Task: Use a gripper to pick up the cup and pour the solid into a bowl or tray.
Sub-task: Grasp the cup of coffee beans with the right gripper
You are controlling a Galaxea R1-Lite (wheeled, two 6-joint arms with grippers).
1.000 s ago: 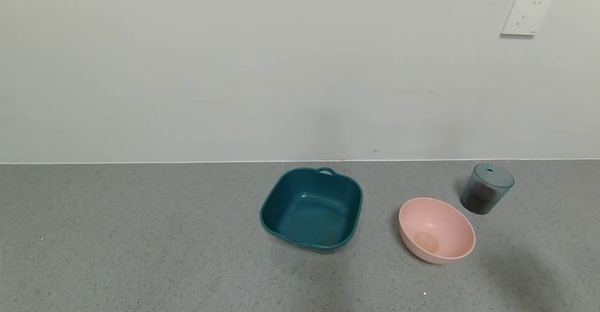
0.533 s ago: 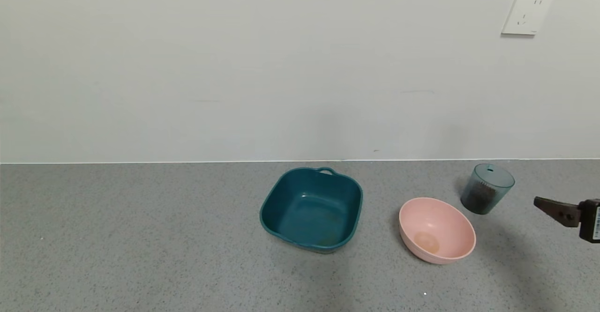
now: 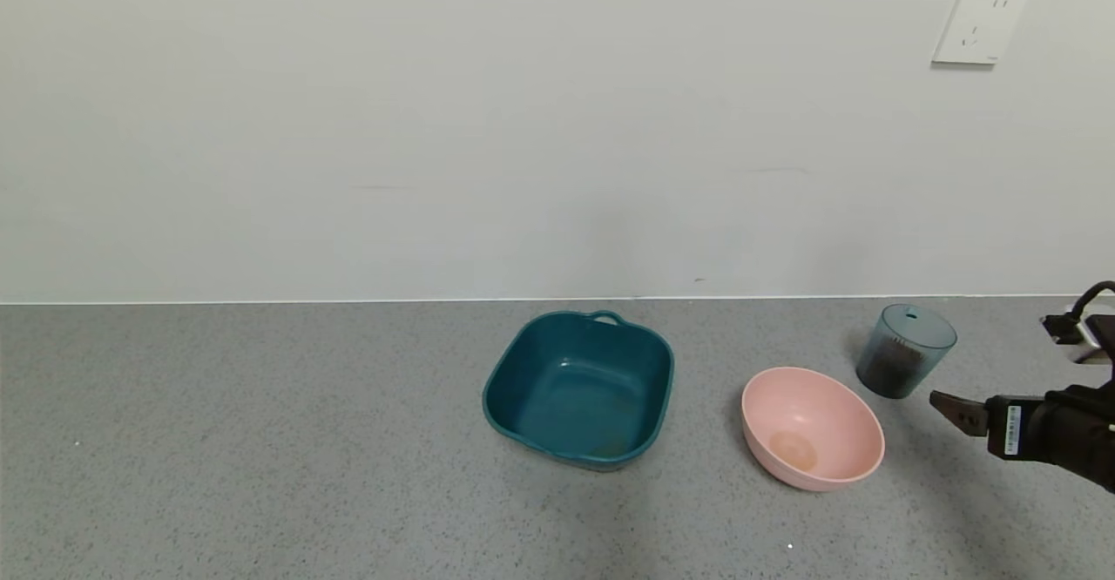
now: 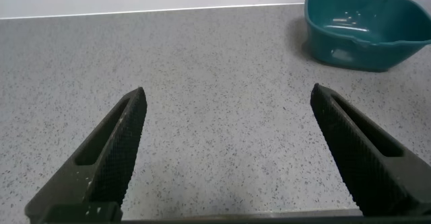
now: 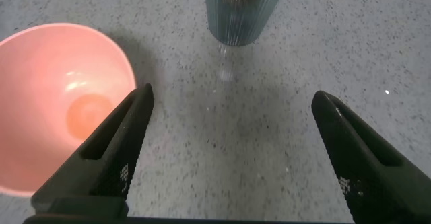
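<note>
The right gripper [image 5: 229,150] has its fingers spread wide, holding nothing, just short of the one cup [image 3: 904,361] with the solid [image 3: 890,362] inside. One pink bowl [image 3: 811,428] sits beside it, one teal basin [image 3: 580,388] farther left. The left gripper [image 4: 229,153], also spread and empty, hovers over the counter [image 3: 261,441].

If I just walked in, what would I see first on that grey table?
Your eye would land on the dark teal square basin in the middle of the grey table, and the round pink bowl to its right. Behind the pink bowl stands a little blue-grey cup with brown beans inside. The right hand reaches in open from the right edge, close to the cup but not touching it.
</note>
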